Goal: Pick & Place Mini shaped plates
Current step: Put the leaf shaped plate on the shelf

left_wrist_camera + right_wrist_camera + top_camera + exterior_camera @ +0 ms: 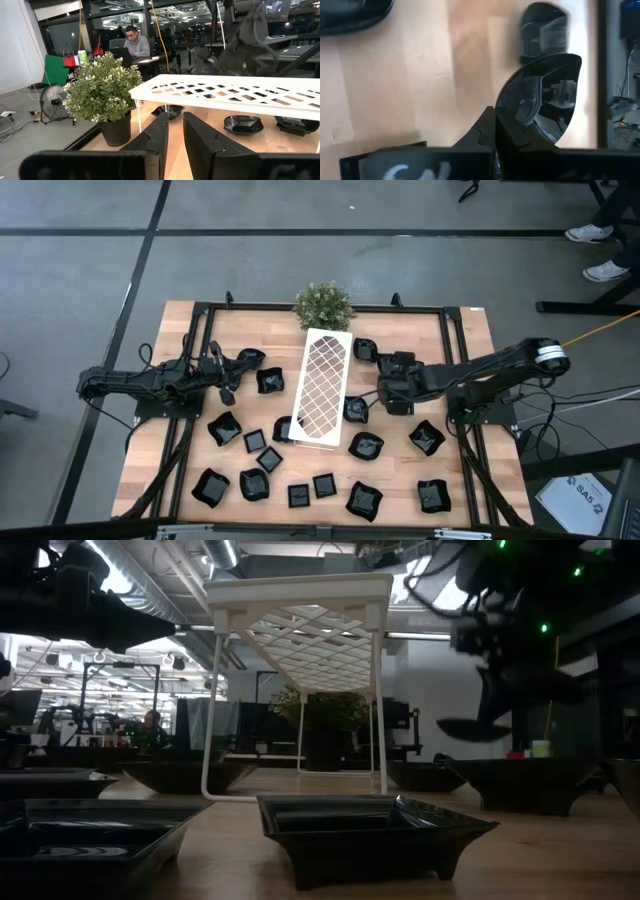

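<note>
Pinching one black mini plate [540, 97], right end effector [495, 114]; left end effector [175, 122] parted, empty; one white tray [322, 385].

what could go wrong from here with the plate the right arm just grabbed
The right gripper pinches a black mini plate only by its rim, lifted above the table, so it might slip or swing. It hangs beside the white lattice tray and could clip its edge. Other plates lie below if it drops.
</note>
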